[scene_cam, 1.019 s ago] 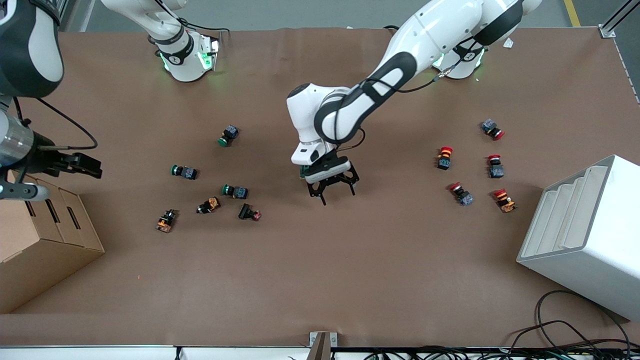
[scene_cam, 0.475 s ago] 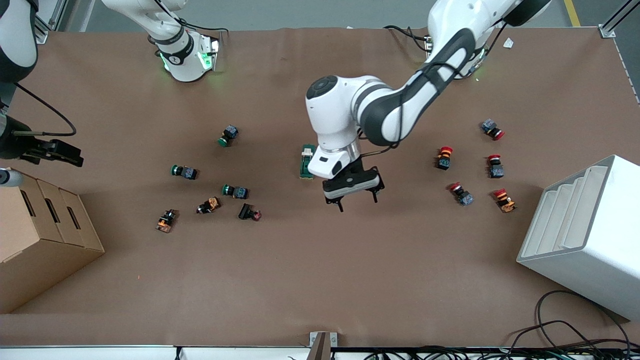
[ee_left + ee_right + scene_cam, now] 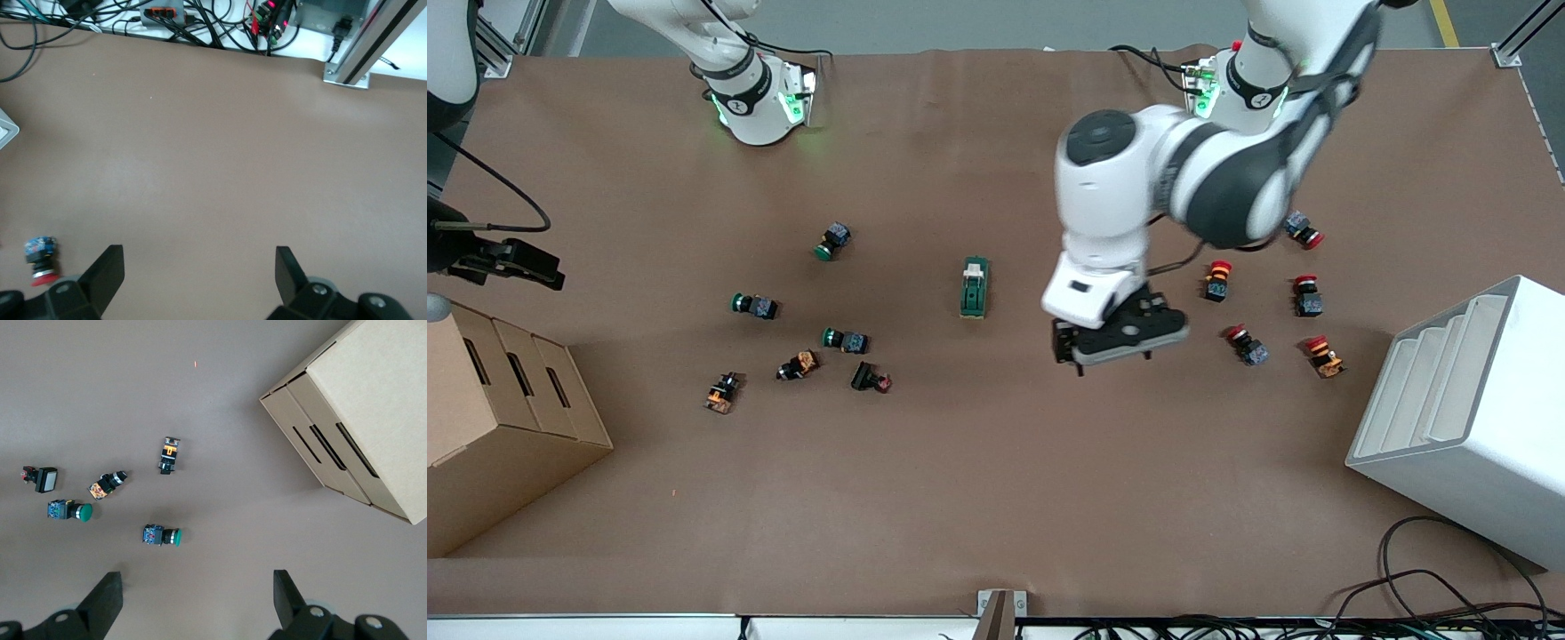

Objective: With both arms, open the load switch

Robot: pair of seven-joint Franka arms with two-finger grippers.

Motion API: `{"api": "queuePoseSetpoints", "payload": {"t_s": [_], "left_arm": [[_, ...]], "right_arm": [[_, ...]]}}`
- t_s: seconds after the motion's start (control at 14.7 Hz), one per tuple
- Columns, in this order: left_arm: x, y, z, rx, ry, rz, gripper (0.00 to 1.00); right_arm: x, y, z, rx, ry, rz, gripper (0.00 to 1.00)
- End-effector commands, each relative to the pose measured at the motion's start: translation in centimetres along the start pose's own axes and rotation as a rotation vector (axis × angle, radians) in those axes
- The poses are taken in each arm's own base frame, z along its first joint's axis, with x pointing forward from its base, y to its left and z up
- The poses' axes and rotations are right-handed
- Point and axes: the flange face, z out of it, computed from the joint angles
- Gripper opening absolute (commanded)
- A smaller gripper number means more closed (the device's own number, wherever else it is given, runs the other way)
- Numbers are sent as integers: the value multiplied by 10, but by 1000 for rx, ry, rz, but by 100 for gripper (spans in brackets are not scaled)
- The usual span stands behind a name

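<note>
The load switch (image 3: 975, 287), a dark green oblong block with a white tab at the end toward the arms' bases, lies alone mid-table with nothing touching it. My left gripper (image 3: 1107, 354) hangs open over bare table between the switch and the red push buttons; the left wrist view shows its gripper (image 3: 198, 273) with nothing between the fingers (image 3: 107, 268). My right gripper (image 3: 547, 271) is up at the right arm's end of the table, over the edge by the cardboard box. In the right wrist view the gripper (image 3: 197, 600) is open and empty. Neither wrist view shows the switch.
Green-capped and orange push buttons (image 3: 845, 340) are scattered toward the right arm's end. Red push buttons (image 3: 1216, 279) lie toward the left arm's end, five showing (image 3: 40, 257). A cardboard box (image 3: 498, 427) and a white rack (image 3: 1467, 418) stand at the table's two ends.
My left arm has risen and swung away from the load switch toward its own end, uncovering the switch, which stayed put. My right gripper drew back toward the table's edge.
</note>
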Motion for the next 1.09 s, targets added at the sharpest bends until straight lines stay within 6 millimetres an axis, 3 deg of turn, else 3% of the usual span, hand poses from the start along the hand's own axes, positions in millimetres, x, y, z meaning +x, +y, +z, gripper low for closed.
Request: {"api": "queuePoseSetpoints", "payload": {"t_s": [0.0, 0.2, 0.48, 0.61, 0.88, 1.02], "left_arm": [[25, -60, -46, -7, -49, 64, 100], [53, -128, -69, -19, -118, 162, 100], [75, -200, -89, -64, -167, 211, 100], [76, -231, -103, -112, -221, 199, 100], [67, -284, -121, -89, -281, 234, 100], [63, -296, -126, -93, -276, 300, 100]], "right_arm": [[-11, -1, -10, -6, -1, -17, 100], [-12, -3, -21, -1, 16, -16, 100], [-19, -2, -39, 43, -6, 0, 100], [-19, -5, -51, 45, 17, -12, 100], [-22, -9, -55, 58, 2, -18, 100], [-23, -7, -61, 60, 15, -14, 100]]}}
